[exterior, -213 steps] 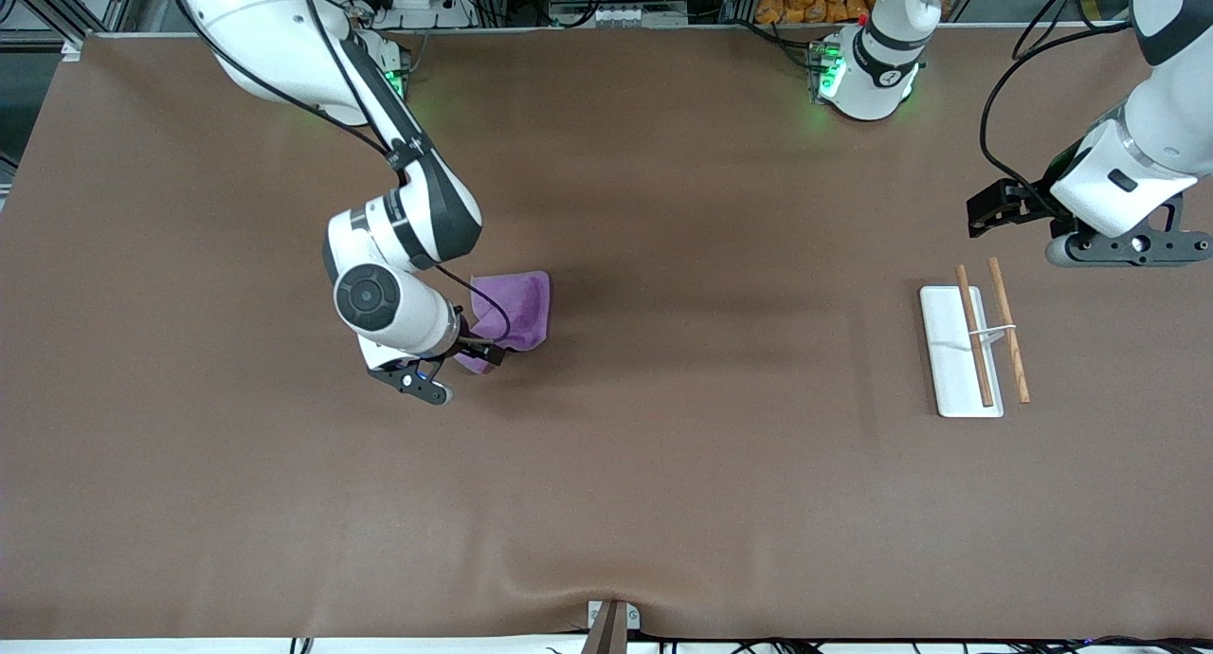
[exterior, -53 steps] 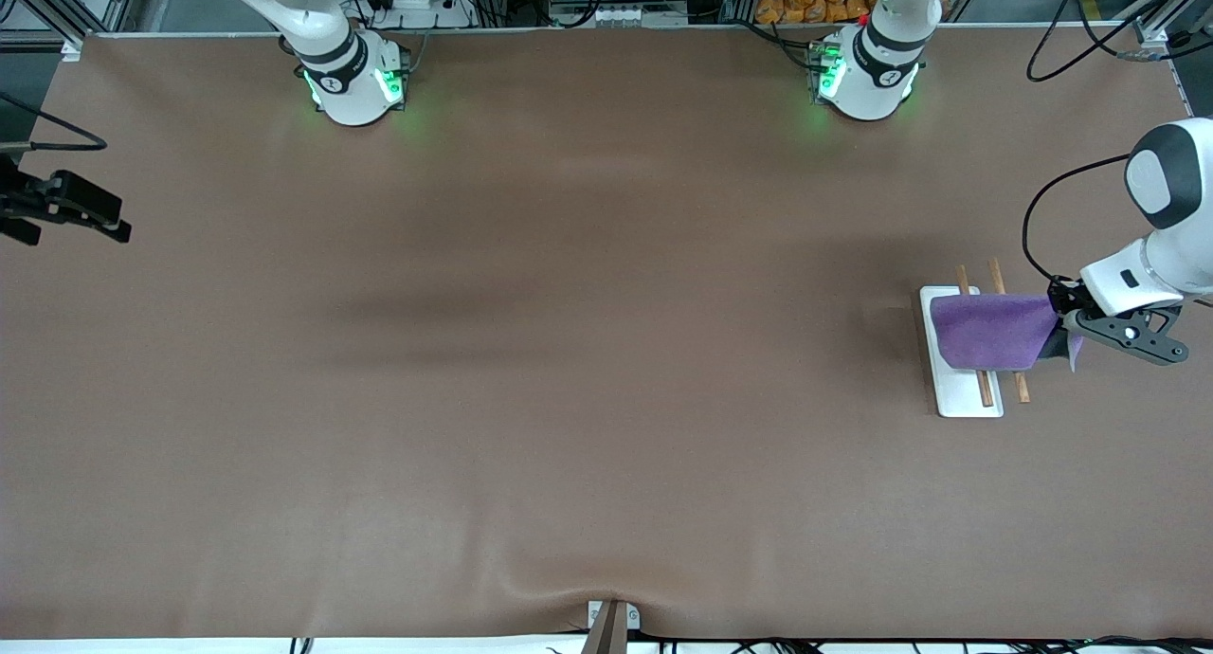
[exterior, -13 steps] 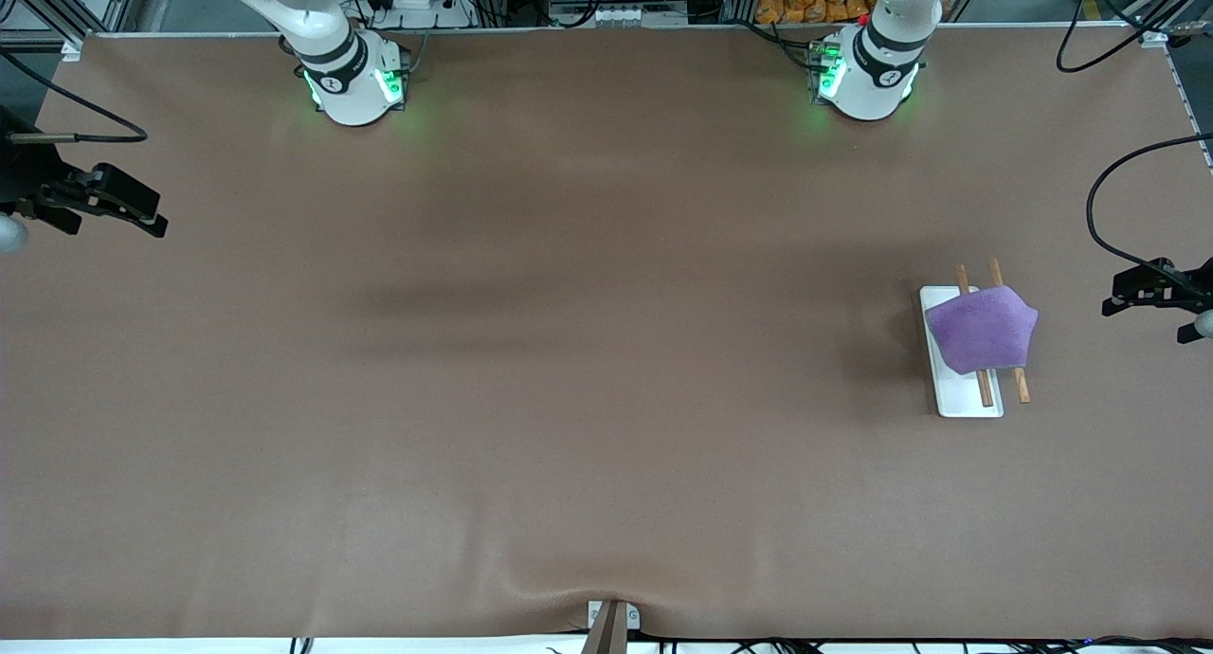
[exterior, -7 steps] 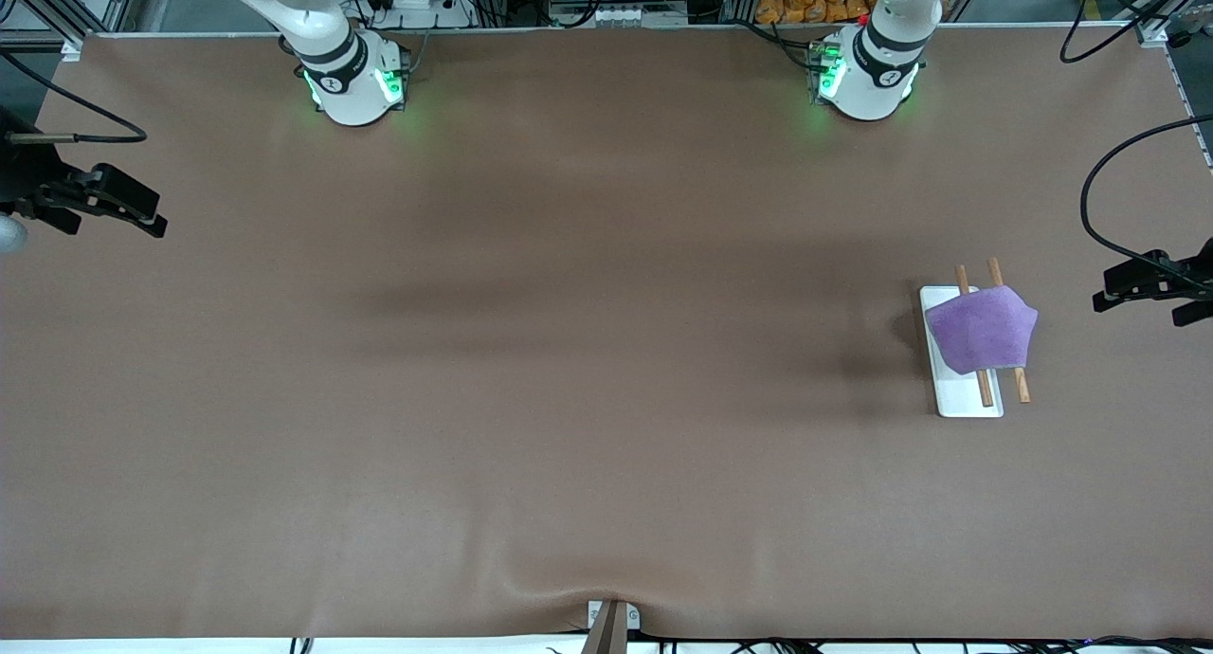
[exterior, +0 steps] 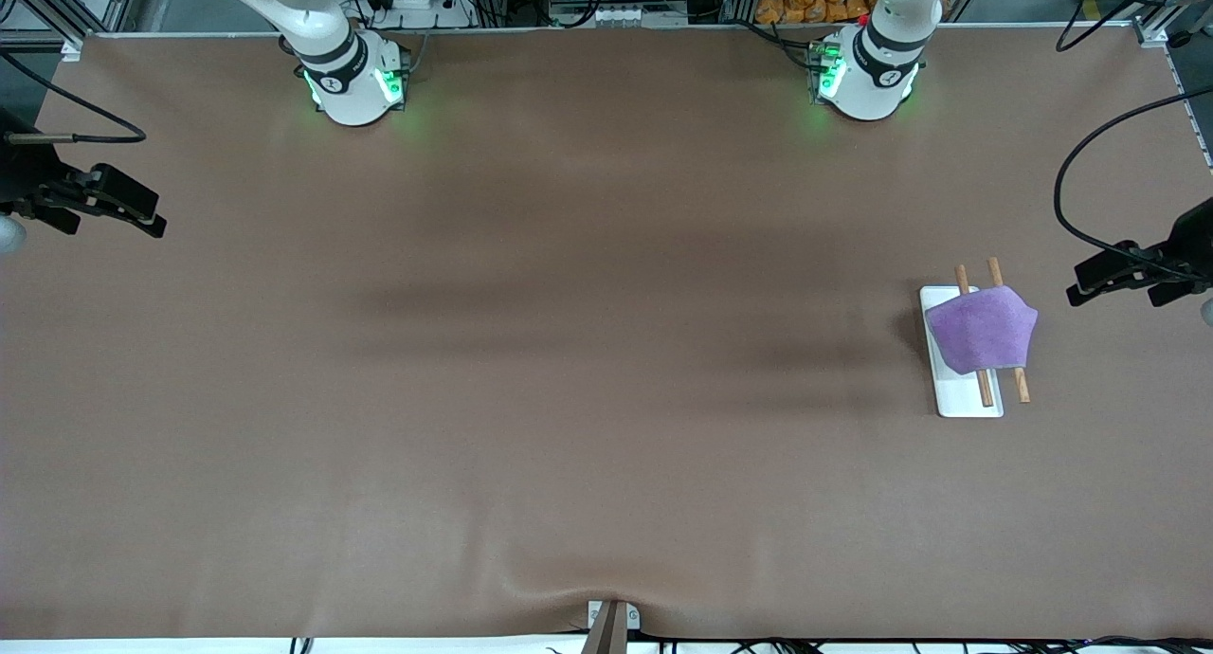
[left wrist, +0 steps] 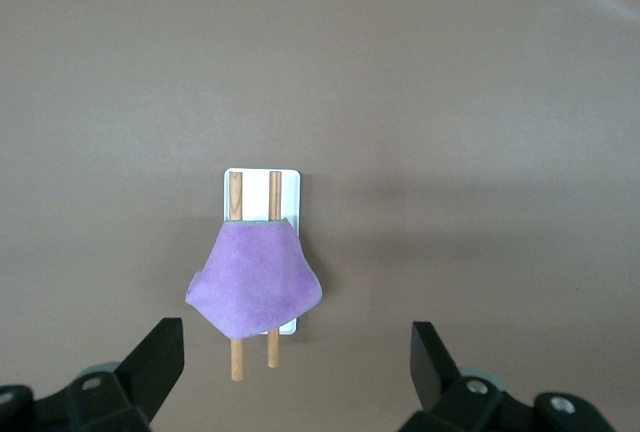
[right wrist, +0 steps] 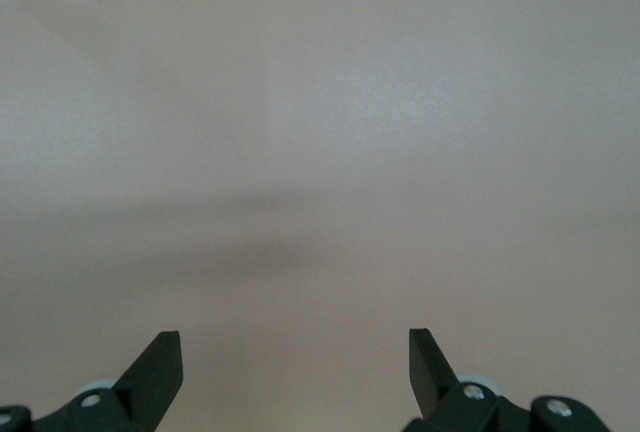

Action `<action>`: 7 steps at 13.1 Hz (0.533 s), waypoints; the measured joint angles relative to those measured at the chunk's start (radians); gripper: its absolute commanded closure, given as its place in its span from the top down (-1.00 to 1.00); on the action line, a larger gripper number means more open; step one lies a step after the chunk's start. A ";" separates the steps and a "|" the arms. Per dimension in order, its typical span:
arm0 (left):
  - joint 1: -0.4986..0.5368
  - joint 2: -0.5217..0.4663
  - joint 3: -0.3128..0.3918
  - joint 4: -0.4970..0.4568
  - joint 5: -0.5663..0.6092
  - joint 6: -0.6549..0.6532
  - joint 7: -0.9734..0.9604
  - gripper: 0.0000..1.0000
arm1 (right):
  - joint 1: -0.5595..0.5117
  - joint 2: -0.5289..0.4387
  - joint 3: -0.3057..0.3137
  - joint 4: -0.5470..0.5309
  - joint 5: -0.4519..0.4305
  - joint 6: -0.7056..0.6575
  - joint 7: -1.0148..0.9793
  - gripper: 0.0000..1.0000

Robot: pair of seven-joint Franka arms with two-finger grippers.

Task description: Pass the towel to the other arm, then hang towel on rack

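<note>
One purple towel (exterior: 983, 331) lies draped over one rack (exterior: 951, 395), which stands on the brown table (exterior: 588, 351) toward the left arm's end. The rack counts one white base plate and two wooden rods (exterior: 986, 387); in the left wrist view the towel (left wrist: 254, 288) covers the middle of both rods (left wrist: 236, 194), so only their ends stick out on either side of the cloth, and most of the rack (left wrist: 285, 180) plate is hidden under it. Any wire joining the rods cannot be made out. Two arms are present, each with one gripper. The left gripper (exterior: 1128, 279) hangs over the bare table at its own end, apart from the towel, jaws spread wide and holding nothing; its wrist and arm are cut off by the picture's edge. The right gripper (exterior: 90, 208) waits over the right arm's end of the table, jaws likewise spread and empty, partly cut off too. The right wrist view shows only the fingertips (right wrist: 160, 363) above plain tabletop.
</note>
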 measured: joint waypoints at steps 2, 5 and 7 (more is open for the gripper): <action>0.000 -0.022 -0.013 0.001 0.002 -0.013 0.000 1.00 | 0.000 0.000 -0.001 0.000 0.000 0.000 0.000 1.00; -0.036 -0.061 0.000 0.001 0.002 -0.043 -0.002 1.00 | 0.000 0.000 -0.001 0.000 0.000 0.000 0.000 1.00; -0.163 -0.081 0.111 0.001 0.002 -0.071 -0.011 1.00 | 0.000 0.000 -0.003 0.000 0.000 0.000 0.000 1.00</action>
